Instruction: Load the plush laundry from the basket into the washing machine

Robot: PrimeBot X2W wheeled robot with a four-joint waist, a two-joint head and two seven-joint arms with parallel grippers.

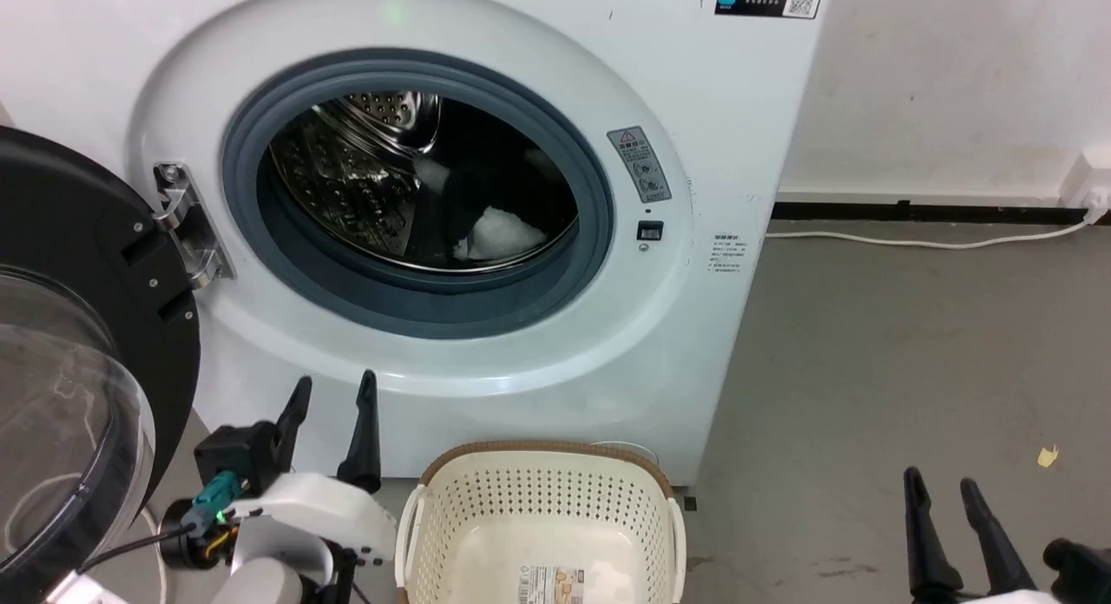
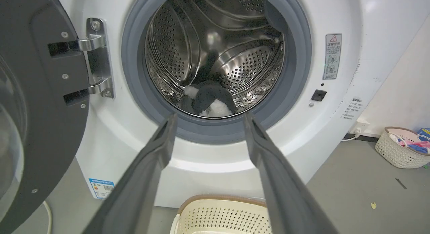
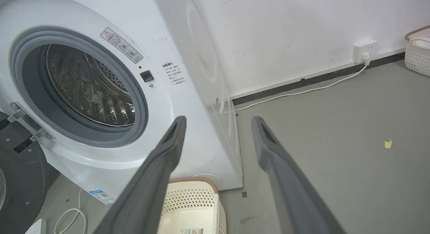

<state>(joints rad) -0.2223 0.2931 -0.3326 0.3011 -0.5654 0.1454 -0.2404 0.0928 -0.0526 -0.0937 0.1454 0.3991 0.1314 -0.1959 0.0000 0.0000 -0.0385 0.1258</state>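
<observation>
The plush laundry [image 1: 496, 231] lies inside the steel drum of the washing machine [image 1: 694, 135], black with white patches; in the left wrist view the plush laundry [image 2: 211, 100] rests at the drum's bottom. The cream basket [image 1: 547, 455] stands on the floor below the door opening, its bottom bare with the label sticker [image 1: 550, 583] showing. My left gripper [image 1: 334, 385] is open, to the left of the basket and in front of the washer, with its fingers pointing at the drum and nothing between them. My right gripper [image 1: 940, 481] hangs open over the floor to the basket's right.
The round door [image 1: 78, 352] stands swung open at the left, close to my left arm. A white cable [image 1: 911, 242] runs along the wall's foot to a socket [image 3: 365, 47]. A second basket with clothes [image 2: 401, 148] sits far right. A yellow scrap [image 1: 1048, 455] lies on the grey floor.
</observation>
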